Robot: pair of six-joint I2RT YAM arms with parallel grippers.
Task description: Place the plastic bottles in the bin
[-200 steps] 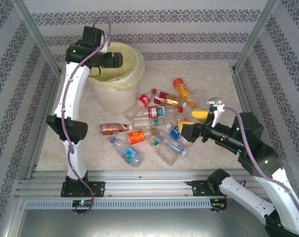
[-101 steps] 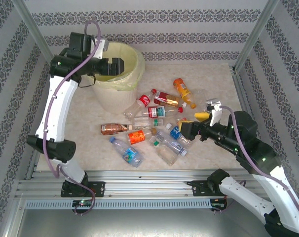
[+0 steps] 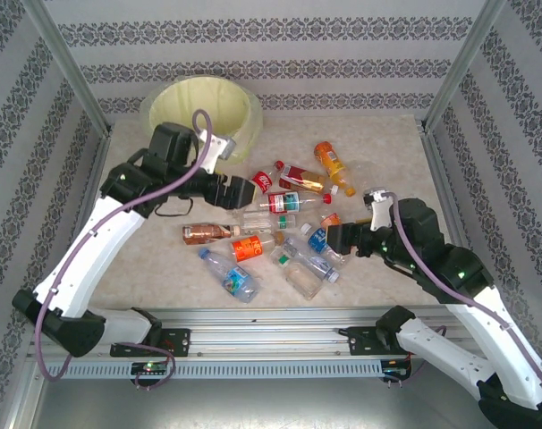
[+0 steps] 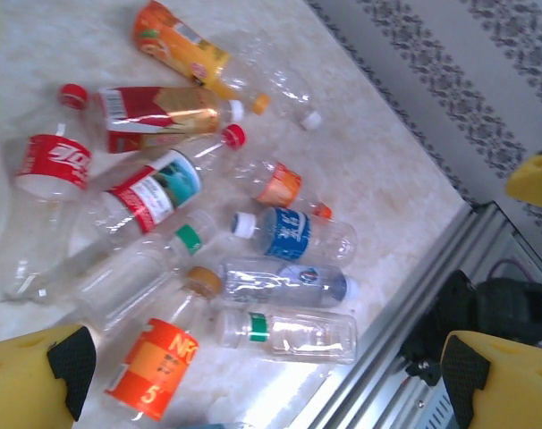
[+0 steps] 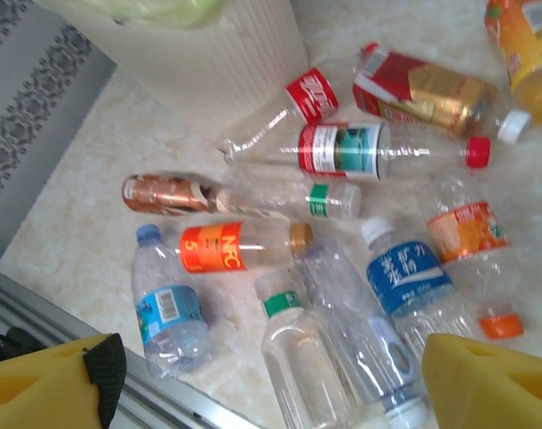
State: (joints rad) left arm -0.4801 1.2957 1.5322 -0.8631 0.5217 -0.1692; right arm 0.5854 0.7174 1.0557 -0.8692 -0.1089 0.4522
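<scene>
Plastic bottles: lying on their sides in a loose cluster at the middle of the worktop, many of them touching or crossing one another.
Bin: standing upright at the far left corner of the worktop, lined with a pale yellow bag, just beyond the far-left edge of the cluster.
Red-label bottle: lying closest to the bin, its clear base pointing at the bin wall and just beside it.
Red-and-gold bottle: lying next to the red-label bottle, on its right.
Orange juice bottle: lying at the far right edge of the cluster.
Orange NFC bottle: lying near the middle, with the brown-label bottle just beyond it.
Blue-label bottle: lying on the right side of the cluster, white cap pointing toward the bin.
Pale-blue-capped bottle: lying at the near-left edge of the cluster.
Left gripper: hovering over the left part of the cluster, between the bin and the bottles.
Left fingers: standing wide apart, gripping nothing.
Right gripper: reaching in from the right at the cluster's right edge, by the blue-label bottle; I cannot tell whether it is touching it.
Right fingers: spreading wide, holding nothing.
</scene>
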